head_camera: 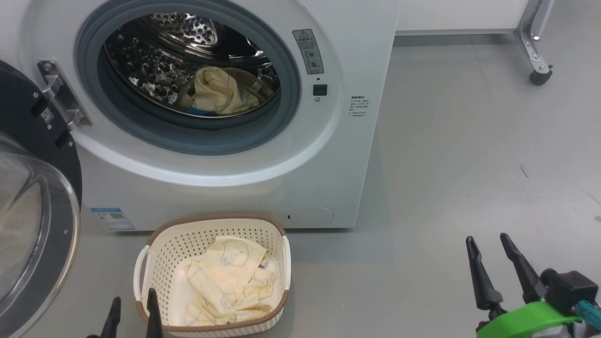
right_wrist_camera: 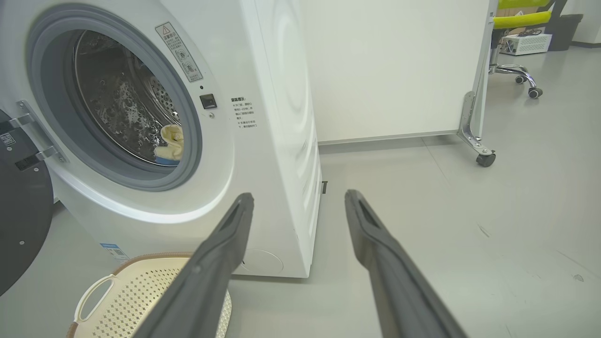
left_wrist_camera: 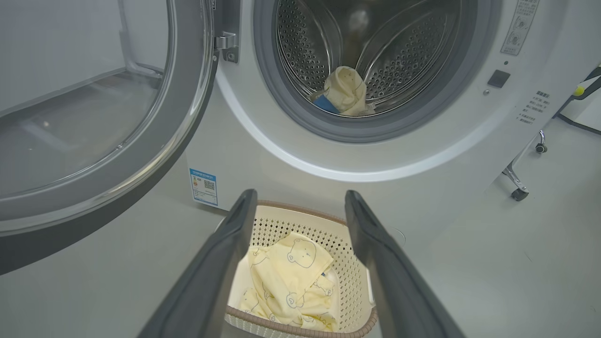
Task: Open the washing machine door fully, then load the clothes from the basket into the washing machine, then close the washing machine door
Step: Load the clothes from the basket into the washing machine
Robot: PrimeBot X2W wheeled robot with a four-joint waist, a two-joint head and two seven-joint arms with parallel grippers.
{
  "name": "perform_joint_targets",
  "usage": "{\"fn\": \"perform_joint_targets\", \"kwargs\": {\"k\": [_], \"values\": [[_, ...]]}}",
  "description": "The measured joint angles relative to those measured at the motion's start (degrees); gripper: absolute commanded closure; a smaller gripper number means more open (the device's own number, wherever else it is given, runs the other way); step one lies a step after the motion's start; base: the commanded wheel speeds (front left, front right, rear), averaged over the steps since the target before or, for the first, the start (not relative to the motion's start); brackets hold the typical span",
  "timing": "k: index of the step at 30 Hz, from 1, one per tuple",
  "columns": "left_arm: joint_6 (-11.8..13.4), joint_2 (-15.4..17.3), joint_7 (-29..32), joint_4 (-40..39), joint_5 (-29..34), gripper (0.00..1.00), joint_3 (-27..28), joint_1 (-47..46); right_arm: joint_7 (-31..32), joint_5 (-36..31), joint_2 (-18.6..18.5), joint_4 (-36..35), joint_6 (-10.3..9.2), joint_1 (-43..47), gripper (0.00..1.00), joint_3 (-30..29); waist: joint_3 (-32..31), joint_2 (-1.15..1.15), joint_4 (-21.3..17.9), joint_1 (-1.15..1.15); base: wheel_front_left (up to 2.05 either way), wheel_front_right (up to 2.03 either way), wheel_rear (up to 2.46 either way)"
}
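The white washing machine (head_camera: 244, 188) stands open, its round black-ringed door (head_camera: 33, 211) swung out to the left. One pale yellow garment (head_camera: 220, 91) lies inside the steel drum (left_wrist_camera: 389, 51). The cream basket (head_camera: 164, 249) sits on the floor in front of the machine and holds more pale yellow clothes (head_camera: 225, 281) with blue bear drawings. My left gripper (head_camera: 133, 300) is open at the basket's near left corner; in its wrist view the open gripper (left_wrist_camera: 300, 199) frames the clothes (left_wrist_camera: 291, 281). My right gripper (head_camera: 488, 241) stands open over bare floor, well right of the basket.
A grey floor (head_camera: 446, 164) stretches to the right of the machine. A white partition on a metal foot with a caster (head_camera: 540, 75) stands at the back right. A green office chair (right_wrist_camera: 516, 23) is farther off. The open door hems in the left side.
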Motion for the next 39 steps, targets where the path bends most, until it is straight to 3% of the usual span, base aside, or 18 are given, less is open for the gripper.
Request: {"fn": "perform_joint_targets", "kwargs": {"k": [10,16,24,39], "values": [[0.2,0.0,0.0,-0.5,0.0,0.00,0.0,-0.5,0.0,0.0,0.3,-0.6,0.00,0.4,0.00,-0.1,2.0,0.00,-0.1,0.00,0.00,0.00,0.00],[-0.2,0.0,0.0,2.1,0.0,0.00,-1.5,-5.9,0.0,0.0,0.6,-0.8,0.00,-1.2,0.00,0.2,5.9,0.00,-0.4,0.00,0.00,0.00,0.00],[-2.2,0.0,0.0,11.2,1.4,0.00,-2.6,-17.0,0.0,0.0,0.7,-0.9,0.00,-7.7,0.00,1.3,13.2,0.00,-1.0,0.01,0.00,0.00,0.00],[-2.9,0.5,2.3,34.1,0.0,0.00,0.0,-36.2,0.0,0.1,1.4,-0.2,0.00,-16.1,0.00,4.1,26.6,0.00,-3.7,0.02,0.00,0.00,0.00]]}}
